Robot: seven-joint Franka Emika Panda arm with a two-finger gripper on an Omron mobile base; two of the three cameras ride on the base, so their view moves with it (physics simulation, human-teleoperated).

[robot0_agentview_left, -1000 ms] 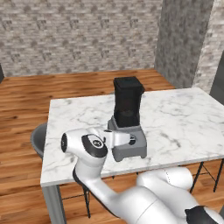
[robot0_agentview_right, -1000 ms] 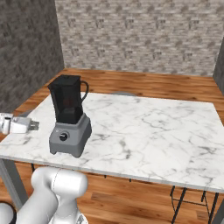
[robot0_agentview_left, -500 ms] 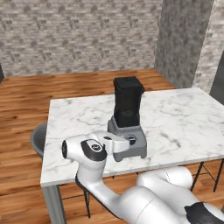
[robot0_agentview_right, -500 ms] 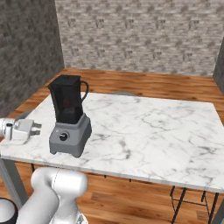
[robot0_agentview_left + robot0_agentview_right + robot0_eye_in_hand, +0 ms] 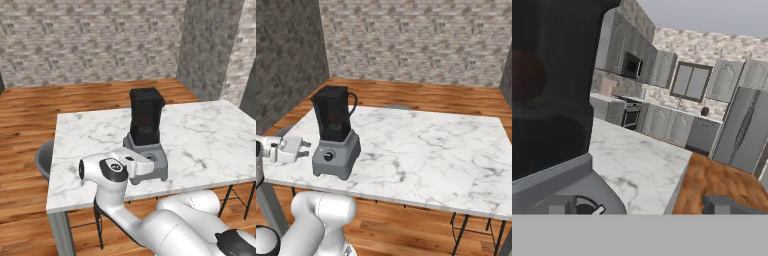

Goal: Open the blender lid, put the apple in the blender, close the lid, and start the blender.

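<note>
Since a second ago my end effector (image 5: 150,167) has swung in from the left to just beside the blender (image 5: 145,137) base, jaws apart, holding nothing. Right base view: end effector (image 5: 302,149) near the dial, lid (image 5: 331,90) seated on the jar. Hand view: apple (image 5: 527,75) shows red inside the jar; starting likely remains.

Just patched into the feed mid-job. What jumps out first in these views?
The blender stands near the marble table's left front edge, lid on, with a reddish round shape, probably the apple, showing dimly through the dark jar. The gripper sits open right beside the blender base, level with it, close to the dial.
</note>
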